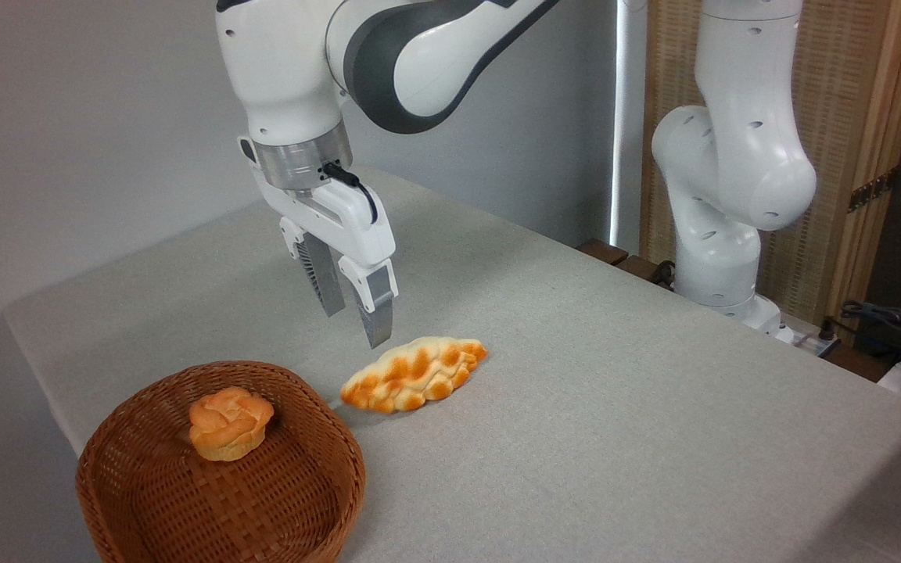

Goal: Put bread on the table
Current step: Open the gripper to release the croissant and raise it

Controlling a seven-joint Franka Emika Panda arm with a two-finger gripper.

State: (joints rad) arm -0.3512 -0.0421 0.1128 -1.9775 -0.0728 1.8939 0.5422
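Bread is down on the table, lying flat on the grey cloth with its toasted ridges facing up, just beside the wicker basket but clear of its rim. Above it and slightly to the left hangs the hand, fingers spread apart with nothing between them and tips pointing down, not touching the loaf. So the placing looks done, and what remains, by my reading, is a clean getaway. Doing that well means lifting straight up first and only then swinging aside, since the nearer fingertip sits close over the loaf's upper edge (a sideways sweep at this height could nudge it). Keep the fingers apart on the way up so nothing snags the ridges. The loaf rests steadily on its broad side and shows no sign of rolling. The small rose-shaped bun sits in the basket and needs no attention; the path away should steer clear of the basket too.
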